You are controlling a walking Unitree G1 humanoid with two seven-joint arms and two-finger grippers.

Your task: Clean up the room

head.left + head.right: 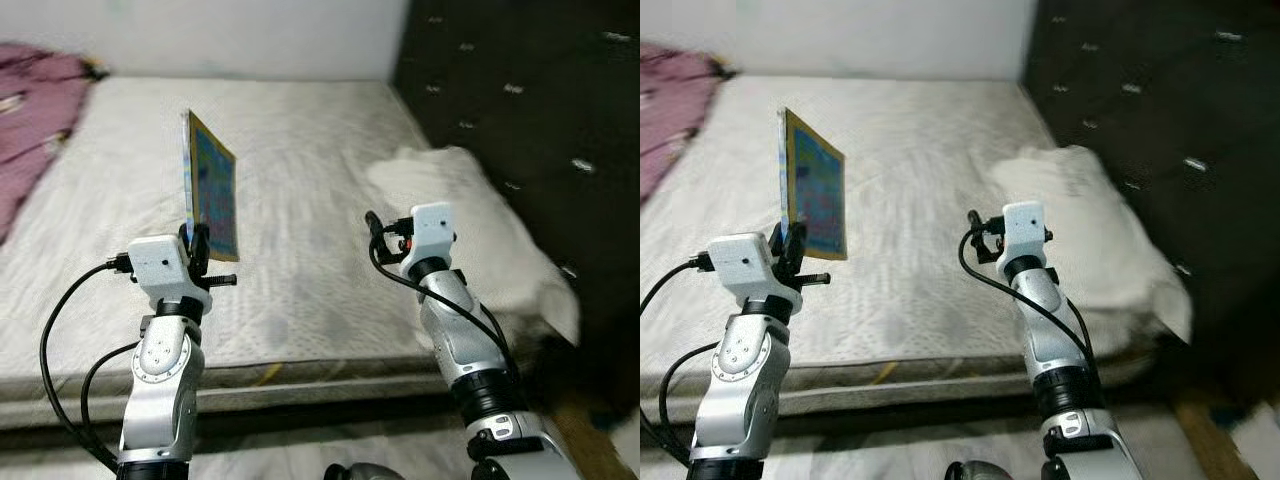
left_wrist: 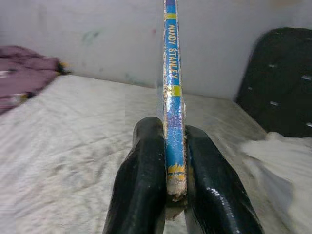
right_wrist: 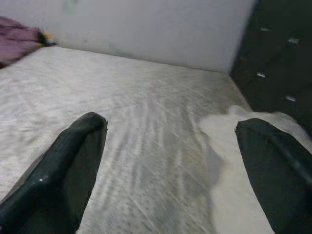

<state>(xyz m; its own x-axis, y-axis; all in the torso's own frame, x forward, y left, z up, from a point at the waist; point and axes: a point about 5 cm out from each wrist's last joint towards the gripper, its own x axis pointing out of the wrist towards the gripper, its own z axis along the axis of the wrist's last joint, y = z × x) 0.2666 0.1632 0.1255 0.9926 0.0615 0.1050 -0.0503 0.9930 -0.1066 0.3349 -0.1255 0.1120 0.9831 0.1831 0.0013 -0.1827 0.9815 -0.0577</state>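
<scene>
My left gripper (image 1: pixel 200 240) is shut on the lower edge of a thin blue and yellow picture book (image 1: pixel 211 190), held upright above the bare mattress (image 1: pixel 300 150). In the left wrist view the book's worn spine (image 2: pixel 172 92) stands between the two black fingers (image 2: pixel 141 190). My right gripper (image 1: pixel 372 225) hovers over the mattress to the right, open, with nothing between its fingers (image 3: pixel 73 161). A white pillow (image 1: pixel 470 200) lies on the mattress just beyond and right of it.
A purple blanket (image 1: pixel 30 110) is bunched at the mattress's far left. A dark padded headboard (image 1: pixel 530 90) runs along the right side, and a pale wall (image 1: pixel 250 35) stands behind the bed. The mattress's front edge (image 1: pixel 300 375) is right below my arms.
</scene>
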